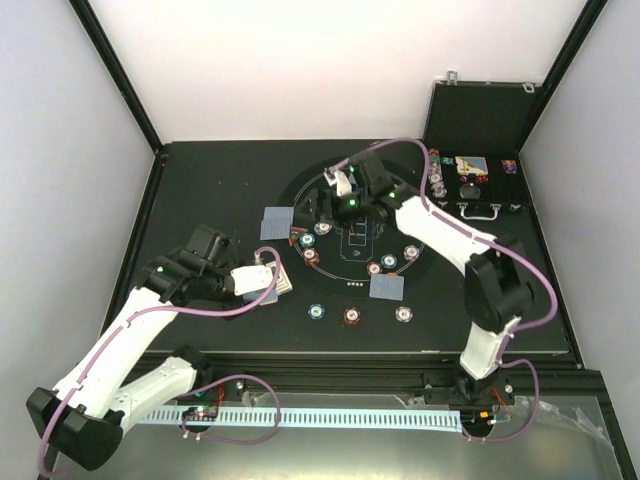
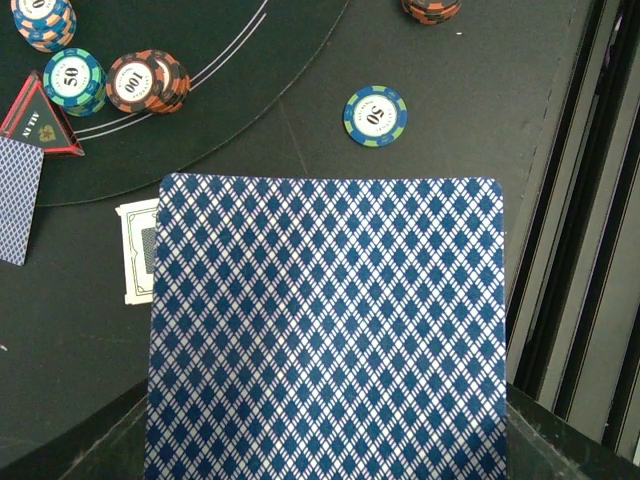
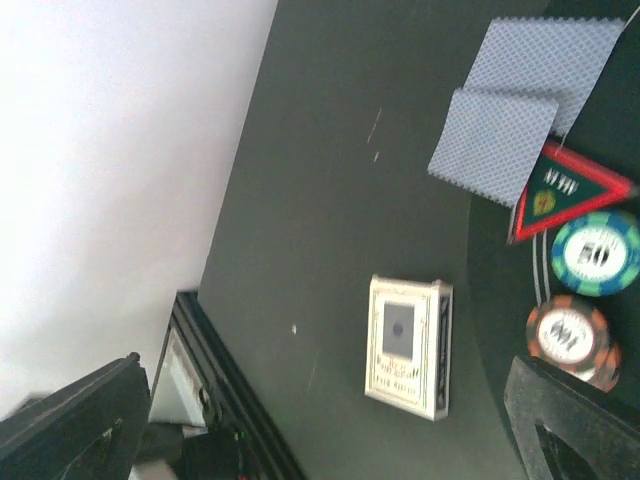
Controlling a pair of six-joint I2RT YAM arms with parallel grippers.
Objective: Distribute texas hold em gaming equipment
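Top external: chips [image 1: 316, 311] and cards [image 1: 386, 287] lie round the mat [image 1: 335, 268]; left gripper [image 1: 255, 277] clamps the deck [image 2: 325, 330], right gripper [image 3: 325, 400] gapes empty; dealing seems unfinished

Black table [image 1: 200, 190] carries a round mat [image 1: 340, 268], card box [image 3: 408, 347], loose chips [image 1: 316, 312], open case [image 1: 478, 182].

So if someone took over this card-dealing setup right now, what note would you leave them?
Left gripper: shut on the deck, beside the card box.
Right gripper: open, empty, above the mat's far part.
Done: two cards at the mat's left, another card at its near edge, chips around it, red triangle placed.
Left: probably more cards to deal; pieces sit in the case.
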